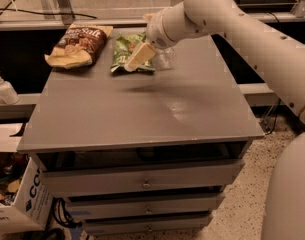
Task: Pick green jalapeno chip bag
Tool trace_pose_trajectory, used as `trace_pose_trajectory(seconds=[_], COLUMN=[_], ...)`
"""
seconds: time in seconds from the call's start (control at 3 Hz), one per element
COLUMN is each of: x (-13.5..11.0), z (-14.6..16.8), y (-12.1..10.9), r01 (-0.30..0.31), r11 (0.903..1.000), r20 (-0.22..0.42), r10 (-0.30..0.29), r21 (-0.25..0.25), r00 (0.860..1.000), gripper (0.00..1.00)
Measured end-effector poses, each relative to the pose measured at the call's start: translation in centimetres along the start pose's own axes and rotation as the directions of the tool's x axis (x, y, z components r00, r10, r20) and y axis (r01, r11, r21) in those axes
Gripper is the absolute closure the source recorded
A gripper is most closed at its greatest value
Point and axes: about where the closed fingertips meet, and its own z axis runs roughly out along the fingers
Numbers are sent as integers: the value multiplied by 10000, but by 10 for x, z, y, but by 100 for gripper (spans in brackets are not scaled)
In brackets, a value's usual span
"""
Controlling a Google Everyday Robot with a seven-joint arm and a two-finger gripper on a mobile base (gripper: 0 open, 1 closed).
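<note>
The green jalapeno chip bag [126, 50] lies flat at the back of the grey cabinet top [142, 109], left of centre. My gripper [137, 58] hangs over the bag's right half, its cream fingers [140, 55] pointing down-left and covering part of the bag. The white arm reaches in from the upper right.
A larger brown "Sea Salt" chip bag [79, 44] lies left of the green bag. A clear plastic bottle [166, 58] lies just right of the gripper. A sanitizer pump bottle [4, 88] stands on a ledge at left. A cardboard box [17, 204] sits on the floor at lower left.
</note>
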Motion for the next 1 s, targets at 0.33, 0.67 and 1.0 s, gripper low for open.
trace_pose_trajectory(seconds=[0.33,0.67,1.0], x=[6,15,23], z=[27,47,59], y=[3,3,5], r01=[-258,-493,-693], r11=[9994,9982,9967], r20=[-306,-572,-757], r10=[251,473,660], r21=[-240,-342,-415], r00=[9992,9972,9949], gripper=[0,0,0])
